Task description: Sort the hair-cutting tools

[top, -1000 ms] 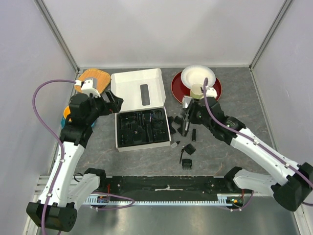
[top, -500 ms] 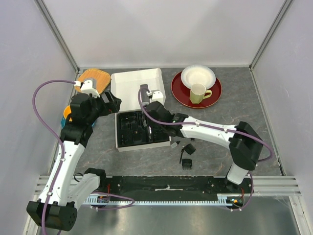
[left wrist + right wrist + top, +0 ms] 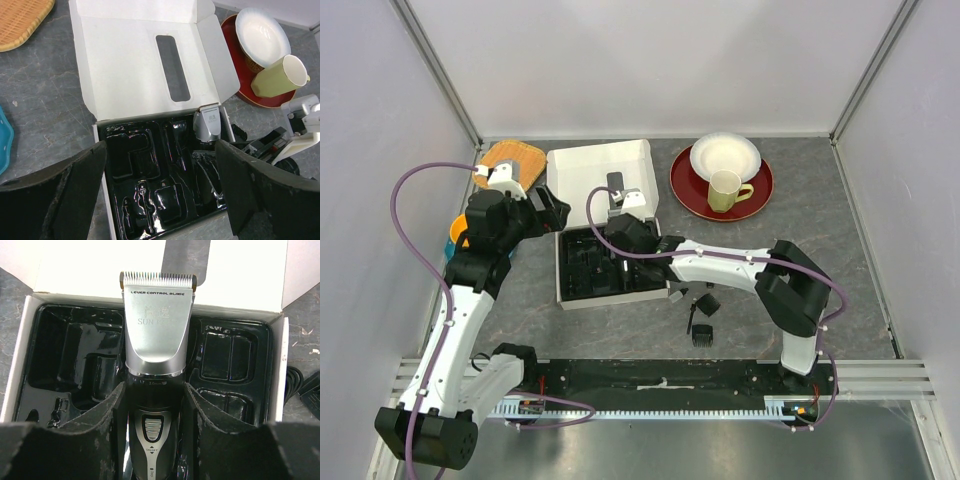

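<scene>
My right gripper (image 3: 620,236) is shut on the black and silver hair clipper (image 3: 157,330) and holds it over the middle of the black moulded tray (image 3: 585,270) in the white box (image 3: 600,170). Its fingers (image 3: 112,405) clamp the clipper's dark body, and the blade end points at the box lid. The clipper's silver head also shows in the left wrist view (image 3: 207,125). My left gripper (image 3: 552,212) is open and empty above the box's left side, its fingers (image 3: 60,185) wide apart. Small black comb attachments (image 3: 708,304) and a thin brush (image 3: 691,318) lie on the table right of the box.
A red plate (image 3: 692,185) with a white bowl (image 3: 725,155) and a green cup (image 3: 724,190) stands at the back right. A wicker basket (image 3: 512,158) sits at the back left, with a blue dish (image 3: 453,232) under the left arm. Another attachment (image 3: 701,335) lies near the front.
My right arm has swung left from the table beside the box to over the tray, carrying the clipper. The left arm has barely moved.
</scene>
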You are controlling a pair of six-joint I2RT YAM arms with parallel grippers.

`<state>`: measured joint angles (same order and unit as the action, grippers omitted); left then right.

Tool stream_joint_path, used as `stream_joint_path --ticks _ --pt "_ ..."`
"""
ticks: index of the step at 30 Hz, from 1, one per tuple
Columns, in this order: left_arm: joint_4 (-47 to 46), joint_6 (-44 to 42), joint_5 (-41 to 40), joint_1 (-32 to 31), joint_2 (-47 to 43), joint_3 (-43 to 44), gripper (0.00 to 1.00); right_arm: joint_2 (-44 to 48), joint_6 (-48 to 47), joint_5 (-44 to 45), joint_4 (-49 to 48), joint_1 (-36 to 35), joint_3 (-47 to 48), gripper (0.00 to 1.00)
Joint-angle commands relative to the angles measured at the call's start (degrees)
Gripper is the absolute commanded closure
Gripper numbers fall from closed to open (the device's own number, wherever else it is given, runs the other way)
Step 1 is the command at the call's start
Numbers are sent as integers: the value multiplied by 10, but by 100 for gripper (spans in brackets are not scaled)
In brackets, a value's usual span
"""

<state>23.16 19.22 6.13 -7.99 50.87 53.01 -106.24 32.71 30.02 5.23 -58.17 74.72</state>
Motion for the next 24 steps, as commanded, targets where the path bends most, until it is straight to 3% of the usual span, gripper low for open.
stream_joint_path --ticks 1,17,19,24 --pt "-9 -16 -1 1 1 13 5 -6 13 34 -41 -11 32 97" --pt "-7 -16 -9 2 1 13 6 -52 34 91 15 -26 44 89" --pt "-7 -16 -9 1 2 13 6 -58 37 94 22 -27 47 86" --pt "-7 -16 -15 1 2 13 6 -70 39 87 29 -27 61 64"
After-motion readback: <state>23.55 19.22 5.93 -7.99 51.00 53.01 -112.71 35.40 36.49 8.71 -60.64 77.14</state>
